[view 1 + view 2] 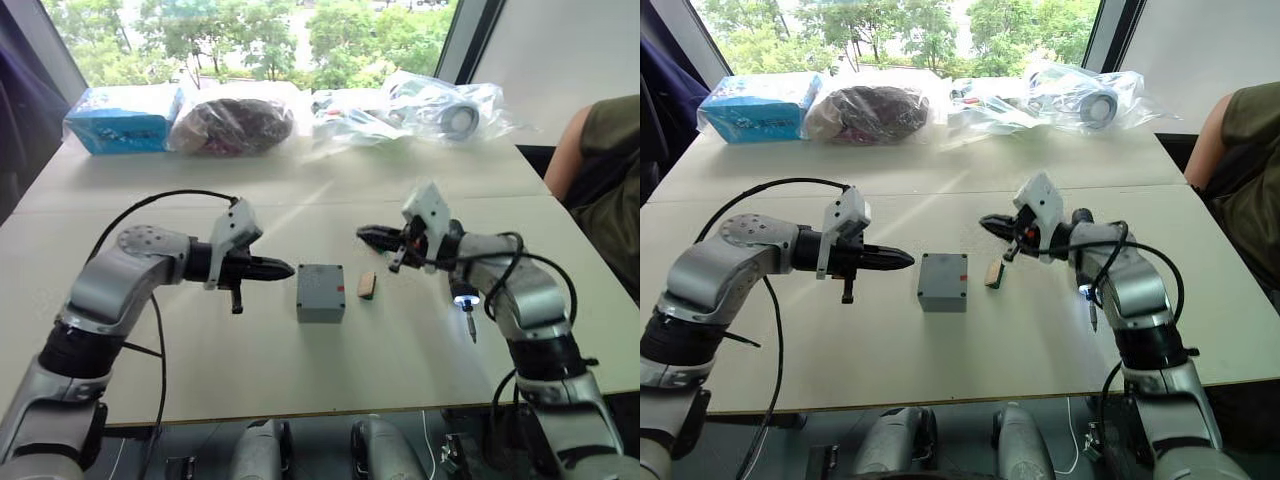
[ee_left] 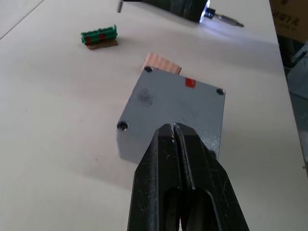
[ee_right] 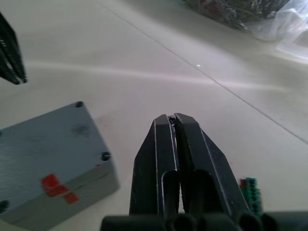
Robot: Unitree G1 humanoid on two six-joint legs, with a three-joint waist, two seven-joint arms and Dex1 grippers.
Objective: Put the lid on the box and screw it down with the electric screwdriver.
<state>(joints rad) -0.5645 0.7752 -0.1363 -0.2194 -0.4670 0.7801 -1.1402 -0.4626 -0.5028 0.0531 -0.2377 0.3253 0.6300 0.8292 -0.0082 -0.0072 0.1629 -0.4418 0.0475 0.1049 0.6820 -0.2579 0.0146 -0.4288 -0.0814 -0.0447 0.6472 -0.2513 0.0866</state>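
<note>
In the left eye view, the small grey square box [image 1: 320, 292] with its lid on sits at the centre of the pale table [image 1: 200, 350]. A little tan block [image 1: 366, 285] lies just to its right. The left gripper [image 1: 283, 269] hovers left of centre, clenched on nothing. The right gripper [image 1: 365, 235], right of centre, is clenched on a small screw. The slim black electric screwdriver [image 1: 464, 300], its white light glowing, lies at the right under the right forearm.

In the left wrist view, the closed black fingers [image 2: 168, 159] point at the box, and a green-and-tan block [image 2: 99, 38] lies upper left.

In the right wrist view, the box fills the lower left, with a red mark [image 3: 54, 186] on it.
</note>
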